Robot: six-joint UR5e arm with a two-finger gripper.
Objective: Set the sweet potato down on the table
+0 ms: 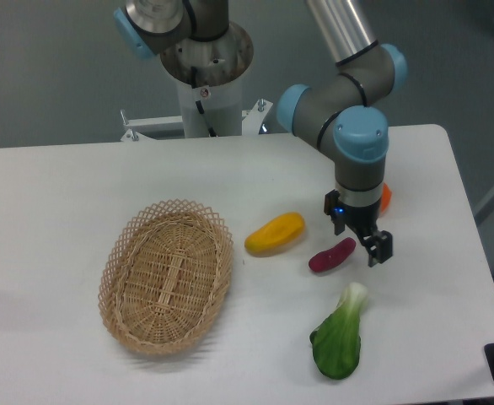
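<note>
Purple sweet potato (332, 255) lies flat on white table (78, 186), between yellow fruit (275, 233) and bok choy (340, 335). Gripper (372, 245) just right of it, jaws apart, holding nothing. Placement looks complete; best exit: lift straight up, avoid nudging tuber.

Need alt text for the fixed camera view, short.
A purple sweet potato lies on the white table, with the robot arm's tool open just right of it. Around it: a yellow fruit, leafy green, and wicker basket.
</note>
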